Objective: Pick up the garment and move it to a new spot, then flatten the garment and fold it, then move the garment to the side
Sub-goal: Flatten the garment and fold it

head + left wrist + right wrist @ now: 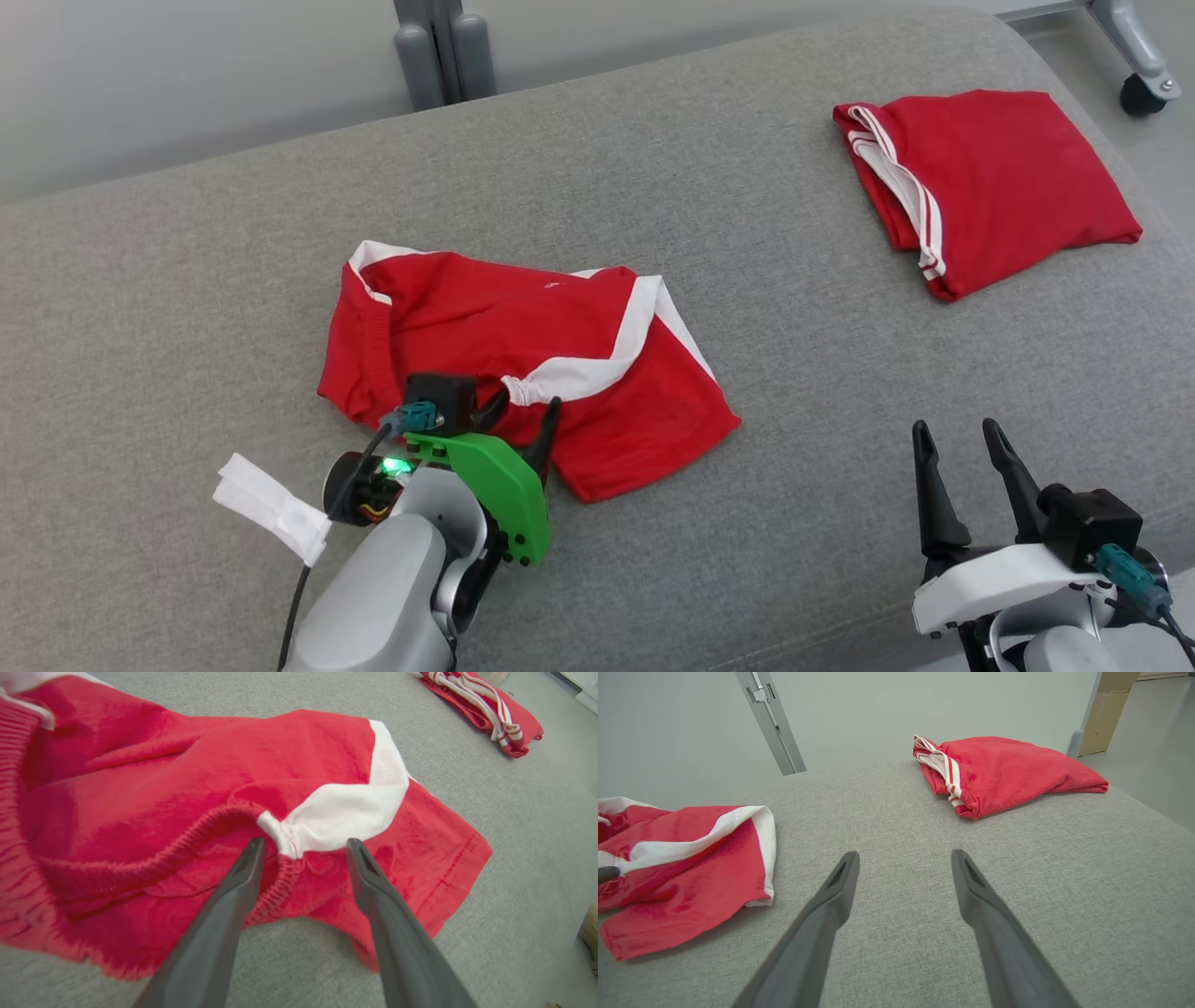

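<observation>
Down at the near edge of the grey cushion (187, 280), the left gripper (527, 403) has its jaws spread and pushed right up against the garment (523, 317). From the left wrist you can see the two dark fingers straddling the bunched elastic waistband, just where the white panel gathers into a knot. Nothing is pinched, and there is open space either side of the cloth. A white tag (271, 509) flaps off the cable beside that wrist.

Over at the near right corner, the right gripper (956, 427) is spread too. It hangs above bare cushion, well apart from any fabric and carrying nothing.

Moving up to the middle of the cushion, left of centre, there's the garment itself. It looks like red shorts with white side panels, lying rumpled, one leg flopped across and the waistband puckered. It is not flat and not folded. My read is that this is the very start of a grasp. Whether it is the first lift to a new spot or a tug to spread the cloth, I can't tell. Either way, flattening, folding and shifting it aside all look left to do.

Farther back, at the far right corner, a second red piece (1008, 187) with white stripes sits neatly folded, so that one looks finished.

Beyond the far edge are a grey metal post (443, 47) and a caster (1141, 93) on the floor.
</observation>
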Robot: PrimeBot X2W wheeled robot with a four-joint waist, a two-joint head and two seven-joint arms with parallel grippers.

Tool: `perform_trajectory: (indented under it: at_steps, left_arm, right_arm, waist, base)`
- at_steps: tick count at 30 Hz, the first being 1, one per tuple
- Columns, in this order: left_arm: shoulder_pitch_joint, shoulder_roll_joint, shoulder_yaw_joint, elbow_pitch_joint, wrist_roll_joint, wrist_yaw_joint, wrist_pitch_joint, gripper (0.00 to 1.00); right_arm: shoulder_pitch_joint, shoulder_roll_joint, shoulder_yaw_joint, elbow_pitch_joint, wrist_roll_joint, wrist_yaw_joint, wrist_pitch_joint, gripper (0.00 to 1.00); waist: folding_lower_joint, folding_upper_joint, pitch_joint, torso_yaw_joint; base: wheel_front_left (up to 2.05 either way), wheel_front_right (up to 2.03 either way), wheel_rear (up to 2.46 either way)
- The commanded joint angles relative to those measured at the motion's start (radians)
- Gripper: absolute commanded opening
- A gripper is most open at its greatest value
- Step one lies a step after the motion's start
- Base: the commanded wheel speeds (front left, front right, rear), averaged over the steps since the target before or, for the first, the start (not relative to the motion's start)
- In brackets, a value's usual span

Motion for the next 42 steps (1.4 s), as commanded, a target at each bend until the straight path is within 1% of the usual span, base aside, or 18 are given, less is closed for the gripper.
perform_trajectory:
  at_steps: [1,2,3,7,10,13,17,21,24,25,28,30,32,35,36,37,39,42]
  left_arm:
    - [-0.025,0.006,-0.004,0.006,-0.016,-0.003,-0.009,0.34]
    - [-0.031,0.006,-0.010,0.013,-0.021,-0.003,-0.011,0.07]
    - [-0.035,0.006,-0.014,0.019,-0.026,-0.002,-0.014,0.00]
    - [-0.053,0.006,-0.031,0.023,-0.043,-0.013,-0.057,0.00]
    - [-0.040,0.006,-0.041,-0.023,-0.078,-0.026,-0.105,0.00]
    - [0.008,0.016,-0.048,-0.088,-0.093,-0.037,-0.123,0.00]
    - [0.115,0.090,-0.028,-0.236,-0.125,-0.034,-0.114,0.00]
    - [0.288,0.189,0.038,-0.397,-0.179,0.017,-0.097,0.00]
    - [0.414,0.231,0.080,-0.473,-0.240,0.038,-0.074,0.00]
    - [0.448,0.259,0.085,-0.484,-0.244,0.041,-0.070,0.00]
    - [0.522,0.274,0.083,-0.476,-0.269,0.029,-0.066,0.00]
    - [0.548,0.262,0.086,-0.447,-0.297,0.015,-0.076,0.00]
    - [0.558,0.267,0.080,-0.411,-0.290,0.000,-0.093,0.00]
    - [0.557,0.244,0.067,-0.364,-0.305,-0.027,-0.115,0.00]
    - [0.549,0.241,0.065,-0.358,-0.300,-0.032,-0.131,0.47]
    - [0.542,0.232,0.063,-0.349,-0.302,-0.037,-0.144,1.00]
    - [0.532,0.229,0.054,-0.336,-0.297,-0.046,-0.162,1.00]
    - [0.523,0.248,0.052,-0.340,-0.253,-0.044,-0.212,1.00]
  right_arm:
    - [-0.006,-0.002,0.003,0.003,0.005,-0.002,-0.002,1.00]
    - [-0.008,-0.003,0.003,0.005,0.005,-0.002,-0.002,1.00]
    - [-0.009,-0.003,0.003,0.007,0.006,-0.002,-0.002,1.00]
    - [-0.003,-0.003,-0.001,0.014,0.008,-0.002,-0.002,1.00]
    - [0.020,-0.003,-0.012,0.016,0.008,-0.002,-0.002,1.00]
    - [0.042,-0.003,-0.027,0.017,0.001,-0.002,-0.002,1.00]
    - [0.067,-0.003,-0.041,0.022,-0.009,-0.002,-0.002,1.00]
    - [0.086,-0.002,-0.051,0.019,-0.019,-0.002,-0.002,1.00]
    - [0.093,-0.003,-0.064,0.015,-0.027,-0.002,-0.002,1.00]
    - [0.097,-0.003,-0.067,0.013,-0.030,-0.002,-0.002,1.00]
    - [0.104,-0.002,-0.072,0.015,-0.040,-0.002,-0.002,1.00]
    - [0.107,-0.003,-0.078,0.016,-0.046,-0.002,-0.002,1.00]
    - [0.108,-0.003,-0.079,0.017,-0.052,-0.002,-0.002,1.00]
    - [0.122,-0.003,-0.084,0.019,-0.060,-0.002,-0.002,1.00]
    - [0.124,-0.003,-0.085,0.020,-0.061,-0.002,-0.002,1.00]
    - [0.126,-0.003,-0.085,0.019,-0.063,-0.002,-0.002,1.00]
    - [0.126,-0.003,-0.084,0.019,-0.069,-0.002,-0.002,1.00]
    - [0.125,-0.003,-0.082,0.011,-0.077,-0.002,-0.002,1.00]
  waist:
    - [0.0000,-0.0001,0.003,-0.006]
    - [0.0000,-0.0001,0.001,-0.005]
    - [0.0000,-0.0001,0.000,-0.005]
    - [0.0000,-0.0001,-0.012,0.002]
    - [0.0000,-0.0001,-0.030,0.023]
    - [0.0000,-0.0001,-0.053,0.056]
    - [0.0000,-0.0001,-0.078,0.110]
    - [0.0000,-0.0001,-0.096,0.158]
    - [0.0000,-0.0001,-0.104,0.196]
    - [0.0000,-0.0001,-0.106,0.210]
    - [0.0000,-0.0001,-0.115,0.241]
    - [0.0000,-0.0001,-0.123,0.260]
    - [0.0000,-0.0001,-0.134,0.274]
    - [0.0000,-0.0001,-0.149,0.294]
    - [0.0000,-0.0001,-0.152,0.299]
    - [0.0000,-0.0001,-0.157,0.305]
    - [0.0000,-0.0001,-0.163,0.312]
    - [0.0000,-0.0001,-0.171,0.316]
  base:
    - [0.00,0.00,0.00]
    - [0.00,0.00,0.00]
    - [0.00,0.00,0.00]
    - [0.00,0.00,0.00]
    - [0.00,0.00,0.00]
    - [0.00,0.00,0.00]
    - [0.00,0.00,0.00]
    - [0.00,0.00,0.00]
    - [0.00,0.00,0.00]
    - [0.00,0.00,0.00]
    - [0.00,0.00,0.00]
    - [0.00,0.00,0.00]
    - [0.00,0.00,0.00]
    - [0.00,0.00,0.00]
    - [0.00,0.00,0.00]
    - [0.00,0.00,0.00]
    - [0.00,0.00,0.00]
    - [0.00,0.00,0.00]
